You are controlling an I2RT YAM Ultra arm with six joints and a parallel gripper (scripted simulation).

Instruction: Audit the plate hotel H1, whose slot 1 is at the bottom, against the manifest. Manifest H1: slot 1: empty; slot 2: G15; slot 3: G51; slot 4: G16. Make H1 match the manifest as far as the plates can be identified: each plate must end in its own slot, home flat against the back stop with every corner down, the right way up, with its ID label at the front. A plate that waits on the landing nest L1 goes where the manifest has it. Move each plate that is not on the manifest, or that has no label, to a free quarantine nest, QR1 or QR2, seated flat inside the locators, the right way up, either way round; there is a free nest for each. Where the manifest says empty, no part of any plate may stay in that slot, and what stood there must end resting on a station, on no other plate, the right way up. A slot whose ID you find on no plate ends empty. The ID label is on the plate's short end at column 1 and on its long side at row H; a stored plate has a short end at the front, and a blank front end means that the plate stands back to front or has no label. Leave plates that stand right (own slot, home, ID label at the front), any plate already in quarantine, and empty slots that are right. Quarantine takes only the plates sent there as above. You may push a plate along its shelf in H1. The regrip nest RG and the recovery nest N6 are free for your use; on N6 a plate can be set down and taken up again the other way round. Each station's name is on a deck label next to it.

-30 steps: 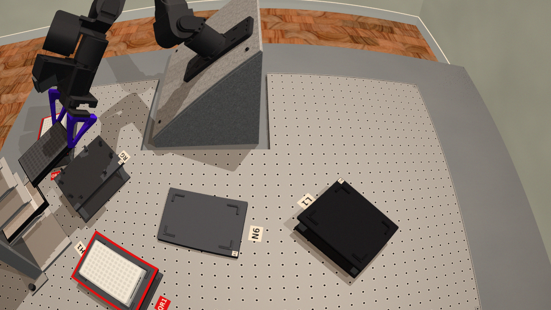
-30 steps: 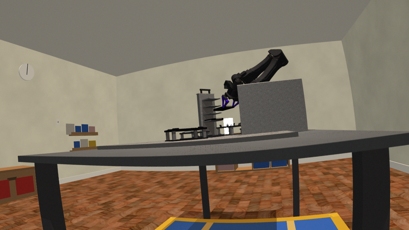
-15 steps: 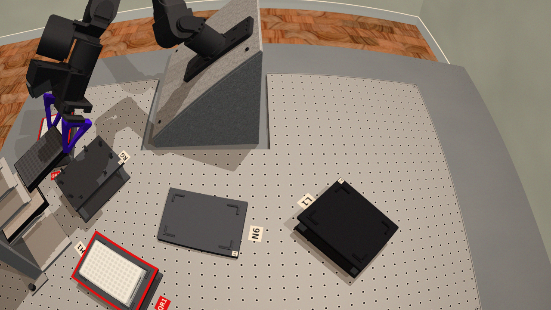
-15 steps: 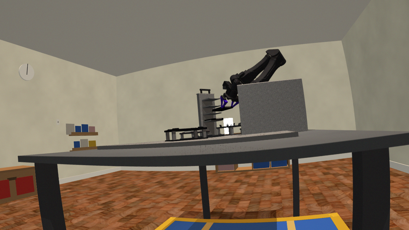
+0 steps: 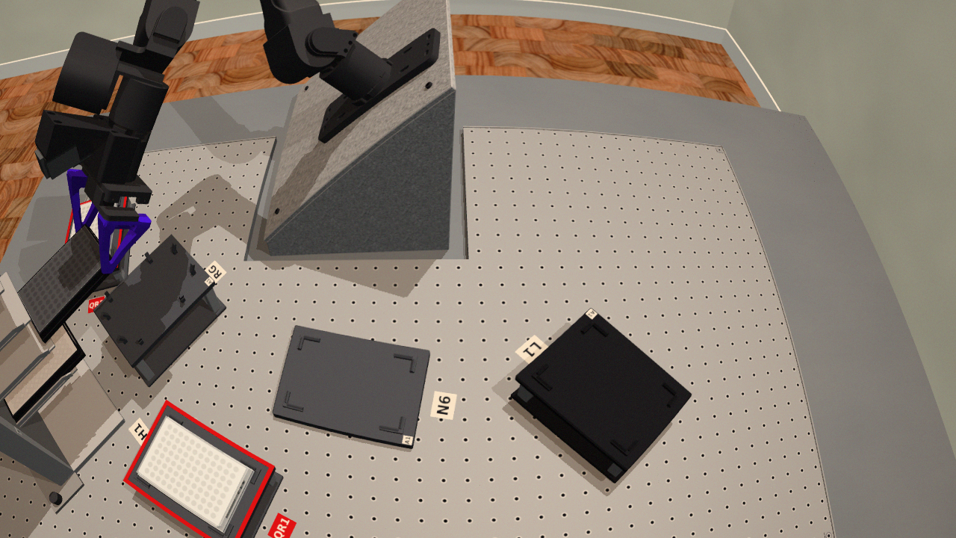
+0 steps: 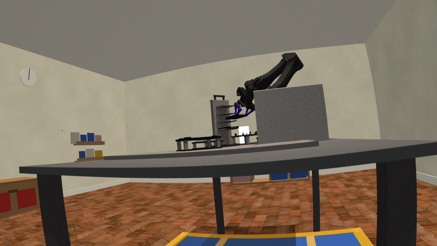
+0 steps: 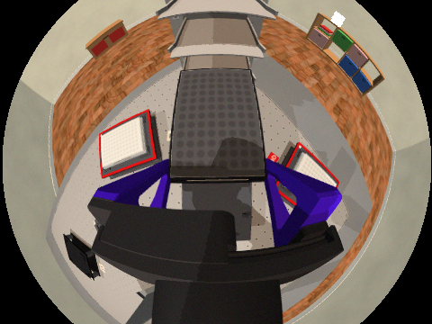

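My gripper (image 5: 101, 229) (image 6: 244, 110) (image 7: 217, 164) is shut on a dark well plate (image 5: 58, 281) (image 6: 236, 117) (image 7: 216, 121), gripping its near short end by the long sides. The plate hangs level in the air, with its far end at the front of the plate hotel H1 (image 5: 30, 428) (image 6: 217, 122), about at the middle shelves. A white plate (image 5: 41, 373) sits in a lower slot of H1 and sticks out at the front. I cannot read any ID label.
QR1 (image 5: 264, 465) holds a white plate (image 5: 193, 468) (image 7: 124, 144). QR2 (image 5: 70, 220) under the gripper holds a white plate (image 7: 312, 167). The nests RG (image 5: 157, 304), N6 (image 5: 350, 384) and L1 (image 5: 601, 391) are bare. The arm's grey wedge base (image 5: 374, 173) stands behind.
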